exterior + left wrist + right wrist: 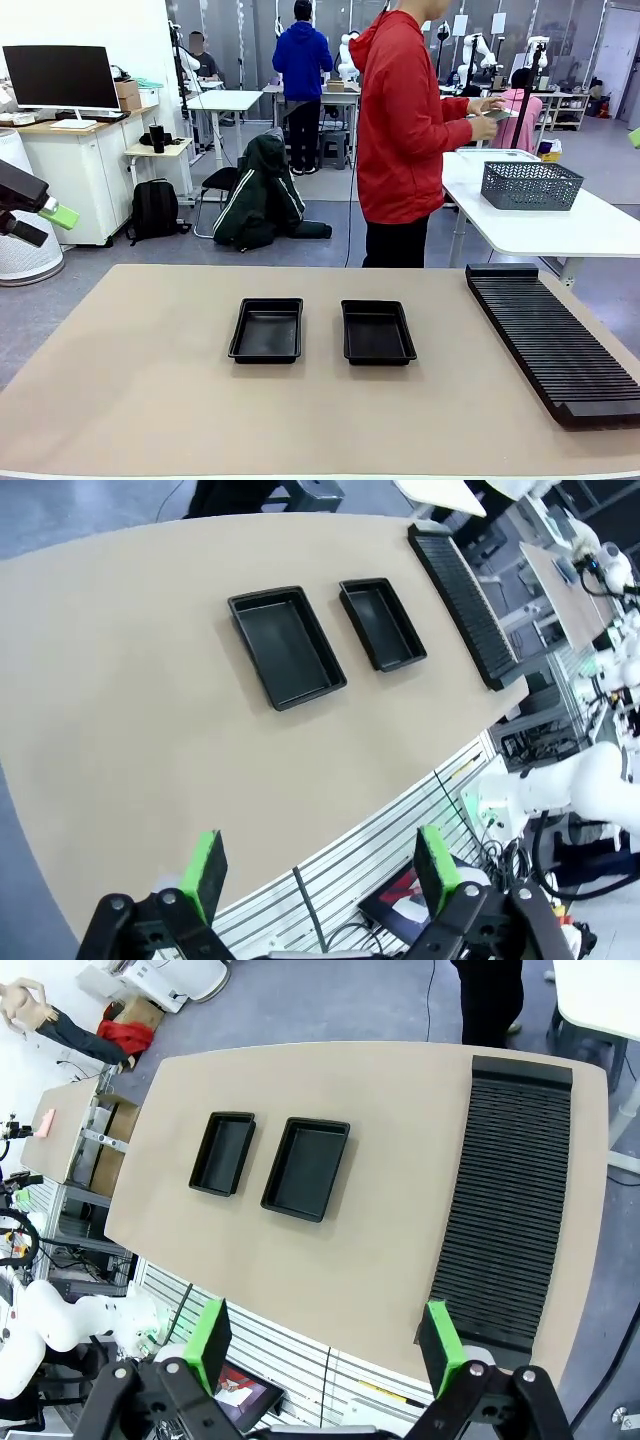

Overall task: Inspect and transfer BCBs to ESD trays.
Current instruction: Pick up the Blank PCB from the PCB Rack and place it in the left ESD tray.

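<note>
One tan counter (150,400) takes up the near half of the front view. One person (400,130) in a red hooded top stands beyond its far edge at 12 o'clock, turned toward 3 o'clock. There, one white table (560,230) stands apart from the counter and carries one dark mesh basket (530,186).

On the counter, one long black ribbed rack (555,340) lies along the 3 o'clock side and runs from the far edge toward the near one. Two black trays sit side by side at the centre, close together but not touching: the left tray (267,331) is at 9 o'clock of the right tray (378,332). Both show bare black floors and lie well apart from the rack.

There are two sets of jaws. In the left wrist view the left jaws stand wide apart, with two green pads (205,870) and nothing between them, above the counter's near edge. The right jaws are spread just as wide in the right wrist view, pads (210,1340) apart and holding nothing, also off the near edge. In the front view one green pad (60,216) of the left arm shows at 9 o'clock, high and clear of the counter.

The person's hands (483,127) hold one thin pale thing (497,114) over the white table. It may be a board, but it is too small to tell.
</note>
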Controlling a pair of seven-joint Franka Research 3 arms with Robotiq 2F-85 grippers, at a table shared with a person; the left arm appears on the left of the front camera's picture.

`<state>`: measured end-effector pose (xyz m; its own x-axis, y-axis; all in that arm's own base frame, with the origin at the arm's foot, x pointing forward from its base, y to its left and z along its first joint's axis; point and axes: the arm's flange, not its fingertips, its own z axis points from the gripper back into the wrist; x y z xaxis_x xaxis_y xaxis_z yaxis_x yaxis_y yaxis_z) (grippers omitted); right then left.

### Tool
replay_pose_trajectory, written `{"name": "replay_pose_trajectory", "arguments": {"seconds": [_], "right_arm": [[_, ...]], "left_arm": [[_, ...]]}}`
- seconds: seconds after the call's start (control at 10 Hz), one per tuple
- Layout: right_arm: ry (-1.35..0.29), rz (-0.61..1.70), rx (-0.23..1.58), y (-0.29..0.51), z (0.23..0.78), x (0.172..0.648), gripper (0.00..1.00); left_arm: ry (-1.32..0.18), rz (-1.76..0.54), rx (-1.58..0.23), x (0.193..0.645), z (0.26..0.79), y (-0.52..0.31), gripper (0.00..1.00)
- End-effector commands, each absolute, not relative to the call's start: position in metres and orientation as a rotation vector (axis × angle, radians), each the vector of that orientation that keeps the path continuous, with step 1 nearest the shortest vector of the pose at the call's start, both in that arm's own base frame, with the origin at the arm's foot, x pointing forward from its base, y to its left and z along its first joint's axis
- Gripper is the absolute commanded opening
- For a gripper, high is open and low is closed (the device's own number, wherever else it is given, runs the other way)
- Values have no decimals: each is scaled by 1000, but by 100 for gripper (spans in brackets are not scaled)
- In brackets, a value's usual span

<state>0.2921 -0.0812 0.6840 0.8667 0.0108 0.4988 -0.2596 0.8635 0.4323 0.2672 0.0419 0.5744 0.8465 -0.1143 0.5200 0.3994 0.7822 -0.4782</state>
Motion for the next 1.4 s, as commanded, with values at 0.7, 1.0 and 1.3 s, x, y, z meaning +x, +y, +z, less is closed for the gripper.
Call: {"name": "replay_pose_trajectory", "arguments": {"seconds": [0.7,1.0,1.3], "right_arm": [[-506,157,523,-80,684,293,100],[-506,157,523,-80,684,293,100],[-506,157,523,-80,684,293,100]], "left_arm": [[-379,-33,-565,283,643,47,100],[-246,-146,-522,310,658,62,100],[-246,-157,-478,312,660,68,100]]}}
